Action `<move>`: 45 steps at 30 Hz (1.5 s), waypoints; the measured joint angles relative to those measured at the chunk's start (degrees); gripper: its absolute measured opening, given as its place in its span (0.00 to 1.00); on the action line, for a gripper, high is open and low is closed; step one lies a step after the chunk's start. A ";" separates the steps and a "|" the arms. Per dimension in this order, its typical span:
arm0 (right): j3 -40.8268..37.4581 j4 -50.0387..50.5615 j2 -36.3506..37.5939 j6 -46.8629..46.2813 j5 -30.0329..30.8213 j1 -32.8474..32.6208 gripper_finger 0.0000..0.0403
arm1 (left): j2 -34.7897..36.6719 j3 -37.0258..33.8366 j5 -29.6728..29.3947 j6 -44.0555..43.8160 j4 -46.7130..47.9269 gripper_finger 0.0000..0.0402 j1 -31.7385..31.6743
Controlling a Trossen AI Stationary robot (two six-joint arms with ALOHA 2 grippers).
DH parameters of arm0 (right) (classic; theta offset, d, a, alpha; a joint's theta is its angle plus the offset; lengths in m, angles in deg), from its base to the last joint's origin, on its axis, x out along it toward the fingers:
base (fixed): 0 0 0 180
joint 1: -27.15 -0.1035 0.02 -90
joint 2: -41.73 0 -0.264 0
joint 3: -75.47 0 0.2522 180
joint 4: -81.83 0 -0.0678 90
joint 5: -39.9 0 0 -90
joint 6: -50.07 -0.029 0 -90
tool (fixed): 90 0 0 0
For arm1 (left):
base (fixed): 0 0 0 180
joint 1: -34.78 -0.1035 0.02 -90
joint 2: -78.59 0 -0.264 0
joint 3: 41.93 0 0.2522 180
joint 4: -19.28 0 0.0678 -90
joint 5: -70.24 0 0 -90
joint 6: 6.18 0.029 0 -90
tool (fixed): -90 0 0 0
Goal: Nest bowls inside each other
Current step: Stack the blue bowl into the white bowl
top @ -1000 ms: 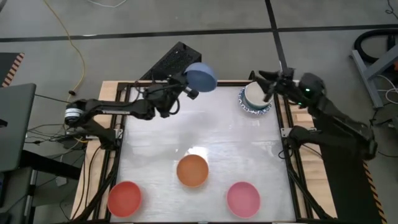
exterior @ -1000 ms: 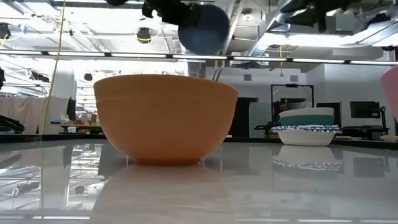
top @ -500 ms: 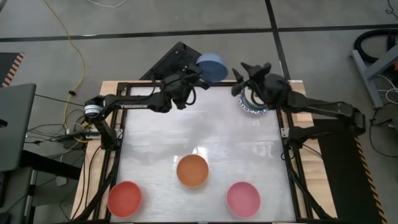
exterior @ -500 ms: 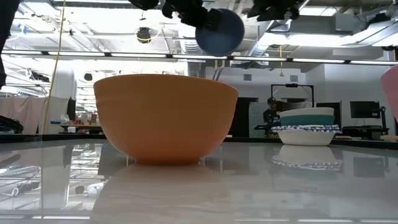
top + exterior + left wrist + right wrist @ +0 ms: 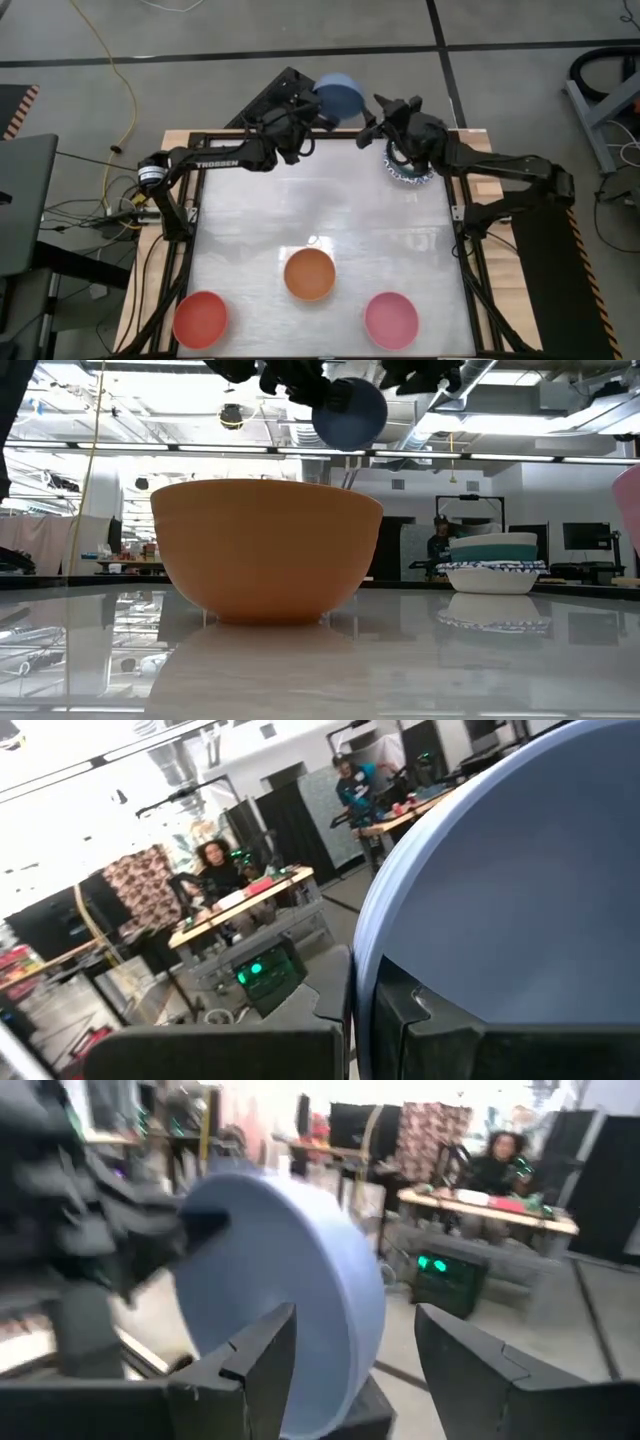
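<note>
While raised over the table's far edge, blue bowl (image 5: 338,97) in closed left gripper (image 5: 318,112), right gripper (image 5: 372,118) open beside.

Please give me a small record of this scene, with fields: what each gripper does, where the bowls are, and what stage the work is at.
left gripper: shut on blue bowl, held high over the table's far edge
right gripper: open, beside the blue bowl, not gripping it
stack: far right of table; cream on teal on a patterned bowl
orange bowl: near middle
red bowl: near left corner
pink bowl: near right
stage: looks like a handover of the blue bowl between the arms, not yet done
</note>
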 joint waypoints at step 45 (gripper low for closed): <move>11.85 42.93 -2.79 -34.52 -32.02 26.90 0.02 | 7.62 -0.07 21.31 -12.20 26.29 0.53 0.78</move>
